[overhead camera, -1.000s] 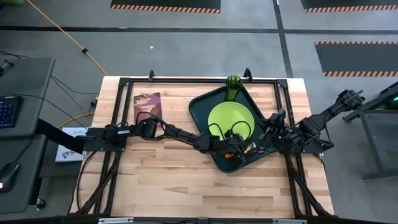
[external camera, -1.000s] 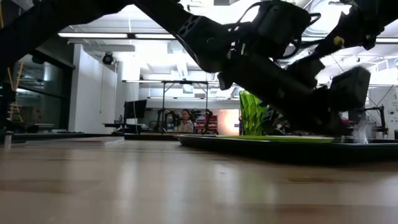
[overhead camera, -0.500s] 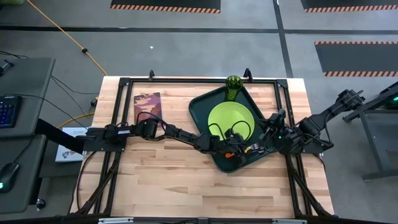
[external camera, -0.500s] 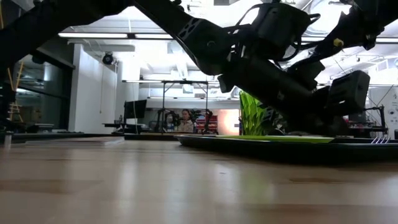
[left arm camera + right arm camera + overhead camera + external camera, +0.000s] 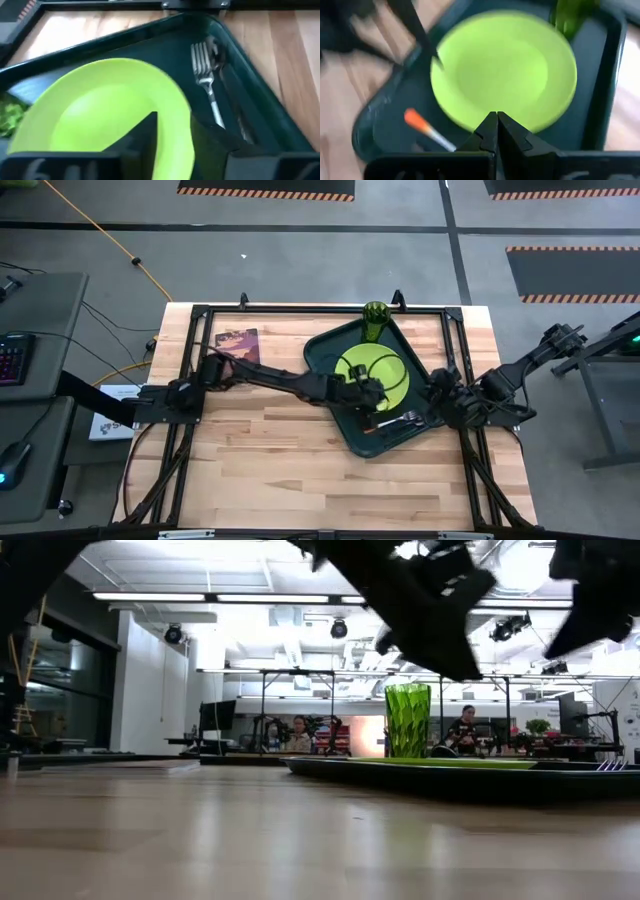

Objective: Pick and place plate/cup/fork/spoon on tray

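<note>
The dark-green tray (image 5: 330, 350) lies on the table's right half. On it are the lime-green plate (image 5: 352, 370) and the green cup (image 5: 375, 320), which stands upright at the far corner. The fork (image 5: 398, 420) lies flat on the tray's near right part, its tines (image 5: 201, 55) beside the plate and its orange handle (image 5: 415, 119) toward the left. A dark spoon (image 5: 231, 95) lies next to it. My left gripper (image 5: 372, 394) hovers open above the plate's near side (image 5: 195, 137). My right gripper (image 5: 433, 392) is shut and empty at the tray's right rim (image 5: 496, 120).
A maroon picture book (image 5: 236, 342) lies at the table's far left. A black frame (image 5: 190, 380) runs round the table top. Bare wood spreads over the near half. People sit in the room beyond the table (image 5: 297, 732).
My left gripper has let go of the fork, risen, and drawn back toward the table's left and far side, over the plate. The fork's tines, lifted a second ago, have come down, and the fork now lies flat on the tray. My right gripper has come down.
</note>
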`<act>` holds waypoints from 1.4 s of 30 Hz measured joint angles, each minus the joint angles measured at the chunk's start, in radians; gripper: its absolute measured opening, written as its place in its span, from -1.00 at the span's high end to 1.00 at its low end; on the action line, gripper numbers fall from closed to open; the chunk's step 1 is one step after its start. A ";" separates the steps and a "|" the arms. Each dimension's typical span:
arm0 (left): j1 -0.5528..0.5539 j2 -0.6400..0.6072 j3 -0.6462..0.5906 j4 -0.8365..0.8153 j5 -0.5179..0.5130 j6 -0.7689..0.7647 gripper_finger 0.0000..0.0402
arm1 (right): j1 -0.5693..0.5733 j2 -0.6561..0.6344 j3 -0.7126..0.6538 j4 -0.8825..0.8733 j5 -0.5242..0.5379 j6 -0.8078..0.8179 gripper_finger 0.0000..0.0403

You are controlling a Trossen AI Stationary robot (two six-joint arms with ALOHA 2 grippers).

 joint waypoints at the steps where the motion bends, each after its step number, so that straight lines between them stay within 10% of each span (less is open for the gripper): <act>1: 0.001 -0.028 -0.031 -0.002 -0.003 0.000 0.52 | 0.000 0.002 0.000 -0.025 -0.035 0.028 1.00; 7: -0.021 -0.286 -0.434 0.191 -0.063 -0.082 0.96 | 0.001 0.020 -0.060 -0.051 -0.273 0.141 1.00; 18: -0.051 -0.723 -1.058 0.840 -0.068 -0.136 1.00 | -0.006 0.030 -0.213 0.151 -0.468 0.160 1.00; 42: -0.083 -0.764 -1.109 0.894 -0.067 -0.059 1.00 | -0.104 0.221 -0.227 0.178 -0.478 0.171 1.00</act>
